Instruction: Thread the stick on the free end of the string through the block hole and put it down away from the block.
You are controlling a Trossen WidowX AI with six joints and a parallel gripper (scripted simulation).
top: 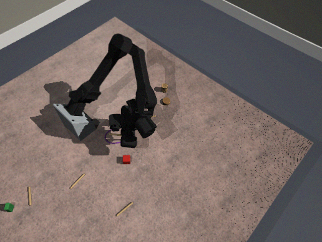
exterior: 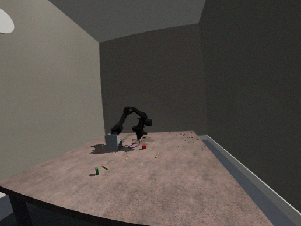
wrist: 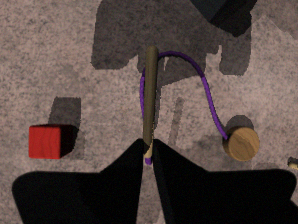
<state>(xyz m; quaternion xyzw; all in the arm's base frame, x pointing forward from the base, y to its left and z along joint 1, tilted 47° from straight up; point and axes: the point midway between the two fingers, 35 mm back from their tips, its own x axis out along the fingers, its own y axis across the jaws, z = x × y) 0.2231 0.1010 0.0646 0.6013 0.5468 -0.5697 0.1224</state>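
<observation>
My gripper [wrist: 147, 144] [exterior: 139, 139] is shut on the thin wooden stick [wrist: 150, 90] [top: 115, 135], near the stick's string end, above the table. The stick's free end points away from the fingers, towards the top of the wrist view. The purple string [wrist: 207, 91] [top: 105, 137] runs from the stick's end in a loose loop to the round wooden button [wrist: 242, 144], right of the fingers in the wrist view. The arm hides the button in the top view. The block with the hole cannot be made out clearly in any view.
A red cube [top: 126, 159] [exterior: 144, 147] [wrist: 45, 142] is near the gripper. A round wooden disc [top: 166, 101] and a small spool-like piece [top: 165, 86] are beyond the arm. Loose sticks [top: 77, 181] [top: 124, 209] [top: 29, 196] and a green block [top: 9, 207] [exterior: 97, 170] lie farther off.
</observation>
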